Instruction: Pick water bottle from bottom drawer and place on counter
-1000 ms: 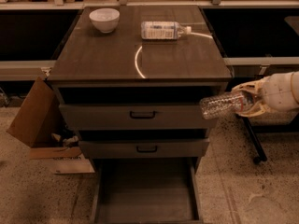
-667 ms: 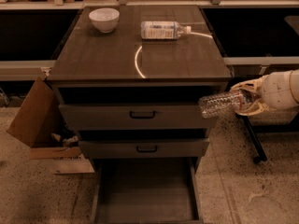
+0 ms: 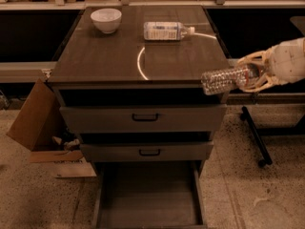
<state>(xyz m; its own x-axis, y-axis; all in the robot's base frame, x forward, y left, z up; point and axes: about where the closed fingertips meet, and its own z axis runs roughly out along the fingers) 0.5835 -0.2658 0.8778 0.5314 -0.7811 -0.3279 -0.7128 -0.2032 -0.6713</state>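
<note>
My gripper (image 3: 251, 75) is at the right of the cabinet, shut on the neck end of the water bottle (image 3: 224, 79). The bottle is clear and ribbed, held sideways with its base pointing left, right at the front right corner of the counter (image 3: 109, 56) and about level with its top. The bottom drawer (image 3: 149, 202) is pulled open at the foot of the cabinet, and its dark floor shows nothing in it.
A white bowl (image 3: 106, 20) stands at the counter's back left. A bigger clear bottle with a white label (image 3: 167, 31) lies at the back middle. Two closed drawers with black handles (image 3: 145, 117) sit above the open one. A cardboard box (image 3: 40, 123) leans at the left. A black stand leg (image 3: 255, 135) is at the right.
The gripper and the water bottle have risen slightly, from beside the top drawer to the level of the counter's front right corner.
</note>
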